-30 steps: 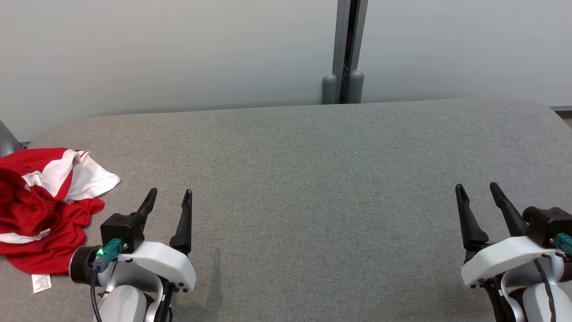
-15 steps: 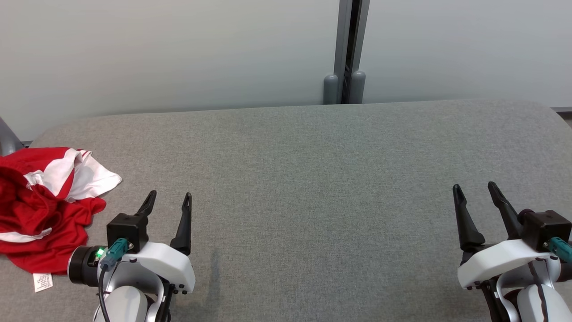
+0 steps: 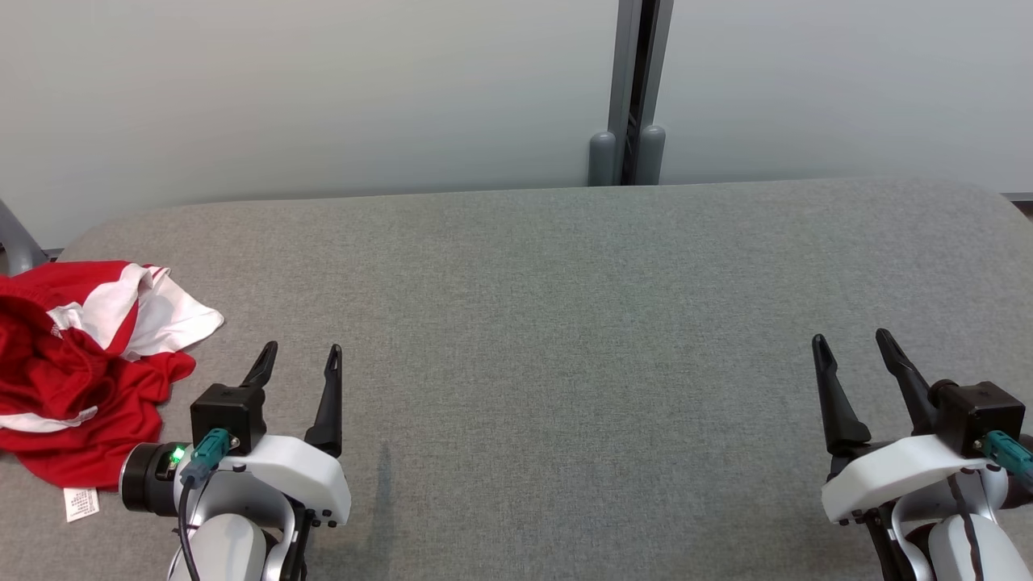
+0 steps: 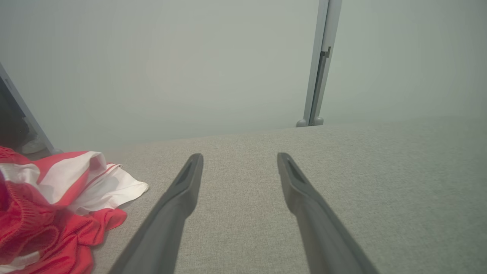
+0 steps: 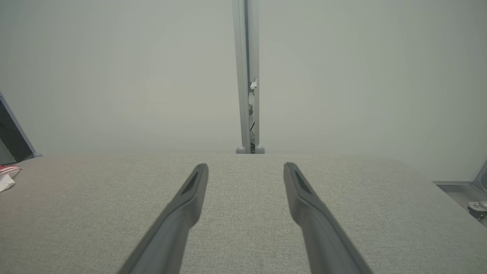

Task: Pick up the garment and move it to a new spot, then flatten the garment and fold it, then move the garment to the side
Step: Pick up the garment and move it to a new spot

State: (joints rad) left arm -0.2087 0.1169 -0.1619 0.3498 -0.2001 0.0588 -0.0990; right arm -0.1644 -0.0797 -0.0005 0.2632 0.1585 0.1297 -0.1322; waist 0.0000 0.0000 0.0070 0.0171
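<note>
The garment (image 3: 81,371), a red and white heap, lies crumpled on the grey counter (image 3: 565,323). Its left side runs out of the head view, so I cannot tell whether any of it hangs over an edge. The left pincer (image 3: 303,349) is just to the right of the garment, fingers apart, empty and not touching the cloth. The right pincer (image 3: 849,336) is well away to the garment's right, also apart and empty.

Nothing is picked up yet, and the grab looks like the risky part. Closing on the bunched middle would likely catch several layers, so the cloth lifts as a wad and resists flattening. Pinching only the loose white flap may let it slip free. A low, hard approach could dig the fingers into the soft counter cover.
</note>
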